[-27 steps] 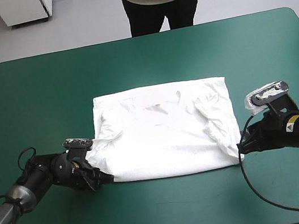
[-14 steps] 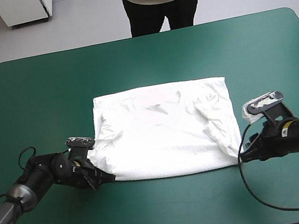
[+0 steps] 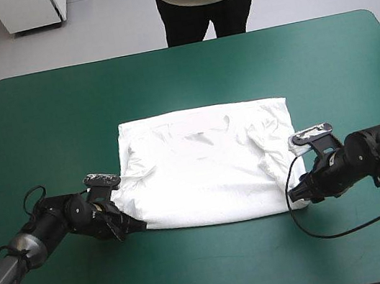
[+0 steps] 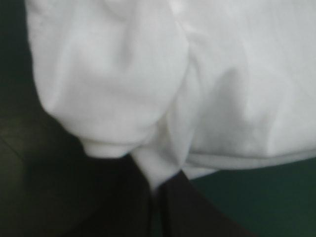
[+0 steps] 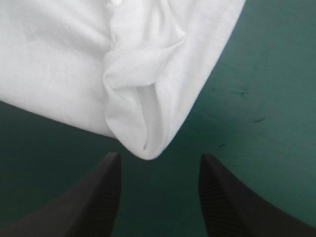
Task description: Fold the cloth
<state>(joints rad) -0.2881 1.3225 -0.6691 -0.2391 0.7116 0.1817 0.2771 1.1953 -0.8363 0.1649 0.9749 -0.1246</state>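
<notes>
The white T-shirt (image 3: 208,164) lies folded into a flat rectangle in the middle of the teal-green table, sleeves tucked inward. My left gripper (image 3: 132,225) is at its near left corner, fingers all but shut with a pinch of white T-shirt (image 4: 153,170) between them. My right gripper (image 3: 295,196) is low at the near right corner. In the right wrist view its fingers (image 5: 101,187) stand apart, and the rounded T-shirt corner (image 5: 143,133) lies just ahead of the right gripper (image 5: 159,168), not between the fingers.
A person stands beyond the far table edge (image 3: 181,43), not over the top. Bare teal-green cover (image 3: 218,268) surrounds the T-shirt on all sides.
My right gripper has swung inward and turned toward the T-shirt's near right corner. My left gripper has stayed at the near left corner. The T-shirt has not moved.
</notes>
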